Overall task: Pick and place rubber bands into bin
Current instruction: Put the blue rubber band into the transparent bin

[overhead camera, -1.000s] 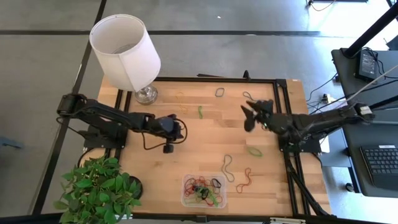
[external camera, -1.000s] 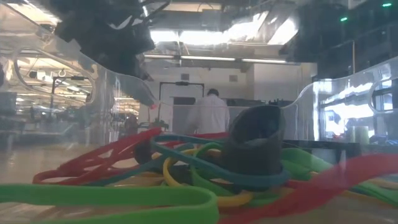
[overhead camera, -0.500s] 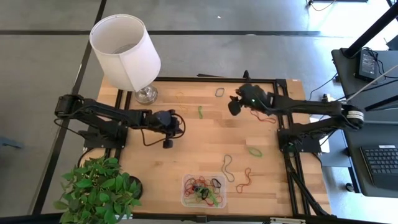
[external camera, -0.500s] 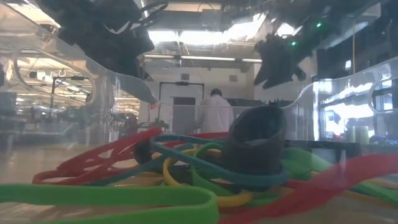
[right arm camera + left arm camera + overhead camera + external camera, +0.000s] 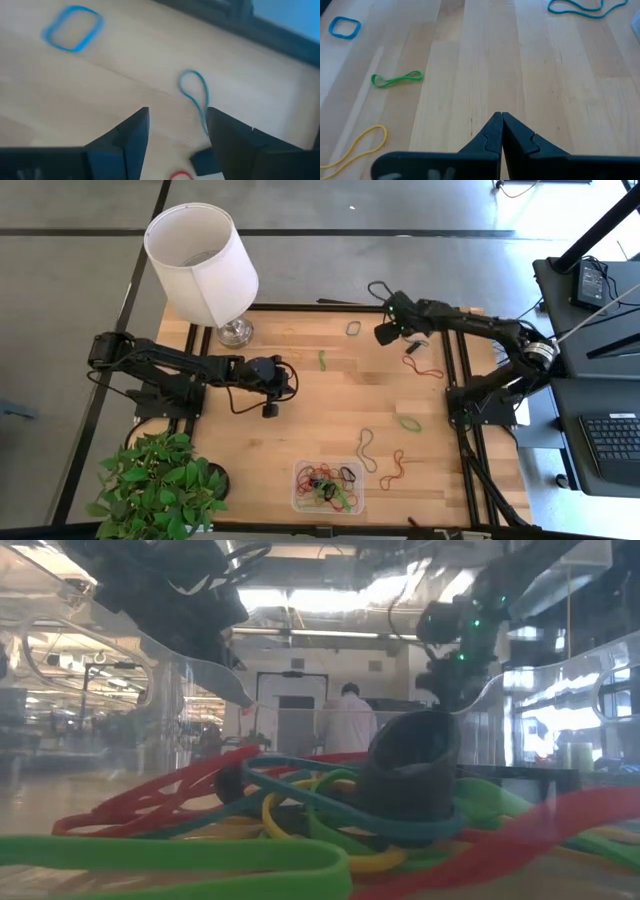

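The clear bin (image 5: 297,492) stands at the table's near edge with several coloured rubber bands (image 5: 325,485) heaped in it; the low view looks through its wall (image 5: 560,690) at them (image 5: 300,810). More rubber bands lie loose on the wood: a green one (image 5: 322,360), a blue square loop (image 5: 353,328), a red one (image 5: 425,368). My right gripper (image 5: 383,332) hangs open near the far edge, tipped down over a thin blue loop (image 5: 196,94) that lies between its fingers' lines. My left gripper (image 5: 501,120) is shut above bare wood at mid-left.
A white lamp (image 5: 205,265) stands at the far left corner and a potted plant (image 5: 160,480) at the near left. More bands lie near the bin: grey (image 5: 367,448), red (image 5: 395,470), green (image 5: 408,422). A small dark piece (image 5: 202,160) lies by the right fingers.
My right gripper has swung from the table's middle right toward the far edge, sinking a lot and tipping from nearly level to steeply downward, and now hangs over the bands there. It stays open.
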You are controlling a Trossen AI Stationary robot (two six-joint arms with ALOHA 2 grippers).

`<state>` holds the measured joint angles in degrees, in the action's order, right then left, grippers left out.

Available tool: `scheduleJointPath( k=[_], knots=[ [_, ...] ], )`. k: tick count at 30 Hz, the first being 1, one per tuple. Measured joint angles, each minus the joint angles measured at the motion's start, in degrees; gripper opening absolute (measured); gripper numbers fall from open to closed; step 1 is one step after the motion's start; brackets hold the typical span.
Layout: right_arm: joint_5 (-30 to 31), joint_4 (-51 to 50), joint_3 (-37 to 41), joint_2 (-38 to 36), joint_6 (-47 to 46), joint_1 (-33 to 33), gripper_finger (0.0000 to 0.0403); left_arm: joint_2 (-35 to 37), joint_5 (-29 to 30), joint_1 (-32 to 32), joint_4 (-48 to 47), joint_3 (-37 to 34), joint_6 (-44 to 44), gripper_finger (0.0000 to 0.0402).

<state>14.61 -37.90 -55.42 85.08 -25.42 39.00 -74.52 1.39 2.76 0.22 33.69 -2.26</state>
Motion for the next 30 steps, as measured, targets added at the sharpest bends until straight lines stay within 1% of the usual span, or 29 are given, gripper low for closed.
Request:
scheduleJointPath(
  k=[3,7,13,20,25,28,30],
  knots=[
    [-2.8,-1.2,-0.4,2.7,0.2,4.1,0.0200,0.0,0.0,0.0,0.0,0.0,0.0,0.0003],
    [-5.1,-1.8,-0.4,5.9,0.6,8.0,0.0200,0.0,0.0,0.0,0.0,0.0,1.1,0.0002],
    [-5.8,-3.2,-0.4,10.1,3.3,10.5,0.0192,0.0,0.0,0.0,0.0,0.0,1.7,0.0002],
    [-5.8,-3.6,-0.4,15.3,4.5,11.6,0.0152,0.0,0.0,0.0,0.0,0.0,1.7,0.0003],
    [-6.0,-3.8,-0.6,17.4,4.9,11.8,0.0124,0.0,-1.0,0.0,0.0,0.0,1.7,0.0002],
    [-6.2,-3.6,-0.6,17.8,5.2,11.8,0.0096,0.0,-1.2,0.0,0.0,0.0,2.0,0.0003],
    [-7.0,-3.5,-0.6,17.8,6.4,11.8,0.0068,0.0,-1.2,0.0,0.0,0.0,3.1,0.0002]
  ],
)
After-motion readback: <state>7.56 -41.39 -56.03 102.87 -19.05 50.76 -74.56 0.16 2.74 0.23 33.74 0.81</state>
